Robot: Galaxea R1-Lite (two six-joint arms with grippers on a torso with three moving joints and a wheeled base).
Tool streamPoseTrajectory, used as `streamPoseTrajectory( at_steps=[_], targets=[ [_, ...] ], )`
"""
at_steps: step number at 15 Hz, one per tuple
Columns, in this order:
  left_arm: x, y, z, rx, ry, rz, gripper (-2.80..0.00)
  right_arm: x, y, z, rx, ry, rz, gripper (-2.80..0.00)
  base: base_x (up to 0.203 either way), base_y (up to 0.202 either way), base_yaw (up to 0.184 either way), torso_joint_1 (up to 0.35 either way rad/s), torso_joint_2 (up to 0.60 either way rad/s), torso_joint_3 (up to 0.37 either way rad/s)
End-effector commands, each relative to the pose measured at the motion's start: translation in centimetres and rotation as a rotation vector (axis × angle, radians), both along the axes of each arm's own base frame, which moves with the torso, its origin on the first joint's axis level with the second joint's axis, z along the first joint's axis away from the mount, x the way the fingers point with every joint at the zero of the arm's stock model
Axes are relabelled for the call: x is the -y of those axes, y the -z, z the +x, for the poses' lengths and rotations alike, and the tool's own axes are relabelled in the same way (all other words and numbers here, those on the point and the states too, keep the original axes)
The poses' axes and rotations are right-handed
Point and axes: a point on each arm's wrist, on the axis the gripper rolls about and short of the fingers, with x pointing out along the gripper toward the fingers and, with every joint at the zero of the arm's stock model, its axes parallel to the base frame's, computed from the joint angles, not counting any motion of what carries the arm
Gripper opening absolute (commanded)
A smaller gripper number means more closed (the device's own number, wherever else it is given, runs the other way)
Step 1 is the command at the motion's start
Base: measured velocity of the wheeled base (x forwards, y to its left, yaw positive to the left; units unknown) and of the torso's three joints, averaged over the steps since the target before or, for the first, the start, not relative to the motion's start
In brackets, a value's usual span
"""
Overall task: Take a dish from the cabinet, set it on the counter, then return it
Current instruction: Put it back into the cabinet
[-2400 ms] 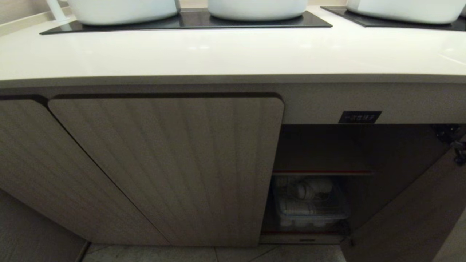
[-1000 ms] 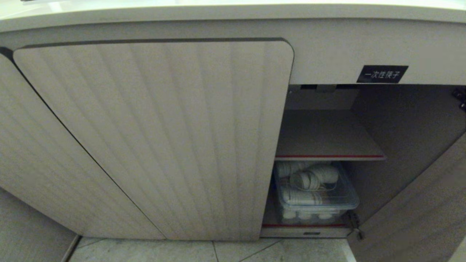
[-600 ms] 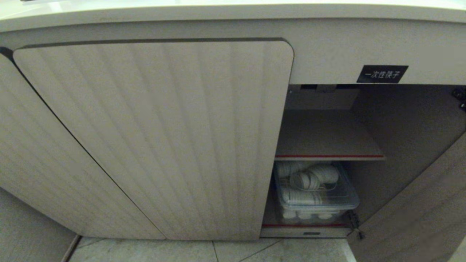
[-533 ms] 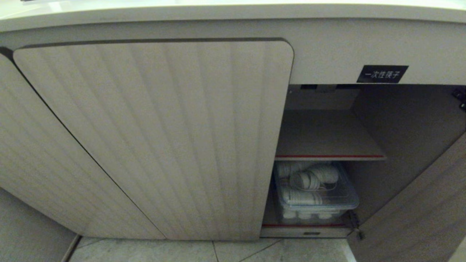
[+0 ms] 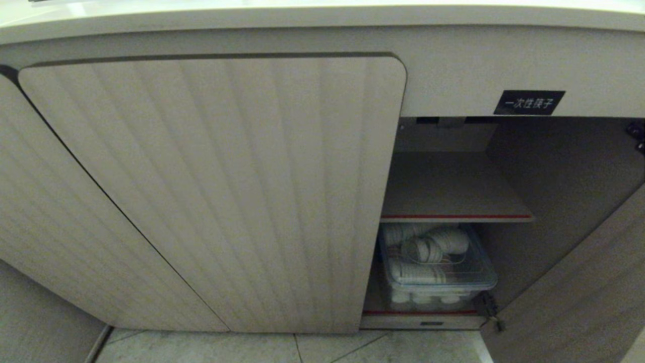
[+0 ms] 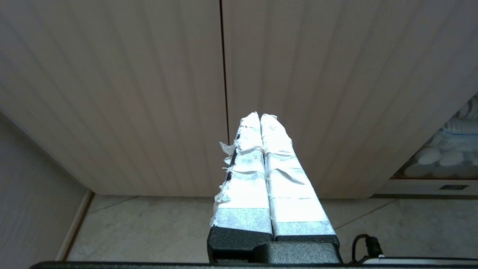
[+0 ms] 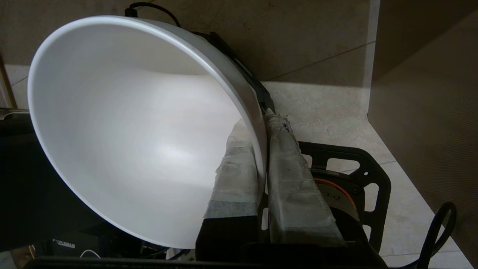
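Note:
The dish, a plain white deep bowl, shows only in the right wrist view. My right gripper is shut on its rim, one taped finger inside and one outside, low over the floor. Neither arm appears in the head view. The cabinet fills that view; its right compartment stands open, with a bare red-edged shelf below the black label. Only the front edge of the counter shows along the top. My left gripper is shut and empty, pointing at the closed ribbed doors.
A clear plastic bin with several white dishes sits under the shelf. The opened door swings out at the right and also stands beside the right arm. Pale floor tiles run along the cabinet's foot.
Since the earliest frame the head camera has sunk, so the counter top and its pots left the view. Over the last second nothing has moved.

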Motion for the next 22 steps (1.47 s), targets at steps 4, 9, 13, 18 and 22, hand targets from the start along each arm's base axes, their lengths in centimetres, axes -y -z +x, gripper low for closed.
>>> streamPoseTrajectory(
  at_steps=[4, 9, 13, 18, 22],
  targets=[
    [0.0, 0.0, 0.0, 0.002, 0.000, -0.001, -2.80, 0.0, -0.1, 0.0, 0.006, 0.004, 0.004, -2.80, 0.000, 0.000, 0.000, 0.000, 0.00, 0.000],
    [0.0, 0.0, 0.0, 0.002, 0.001, -0.001, -2.80, -0.2, -0.8, 0.8, 0.039, 0.007, 0.014, -2.80, 0.000, 0.000, 0.000, 0.000, 0.00, 0.000],
    [0.0, 0.0, 0.0, 0.001, 0.001, -0.001, -2.80, -0.7, -1.5, 3.1, 0.017, 0.007, 0.011, -2.80, 0.000, 0.000, 0.000, 0.000, 0.00, 0.000],
    [0.0, 0.0, 0.0, 0.002, 0.001, -0.001, -2.80, -1.6, -2.5, 7.5, 0.000, 0.012, 0.014, -2.80, 0.000, 0.000, 0.000, 0.000, 0.00, 0.000],
    [0.0, 0.0, 0.0, 0.000, 0.001, 0.000, -2.80, -2.1, -2.3, 9.9, -0.041, 0.044, 0.027, -2.80, 0.000, 0.000, 0.000, 0.000, 0.00, 0.000]
  ],
)
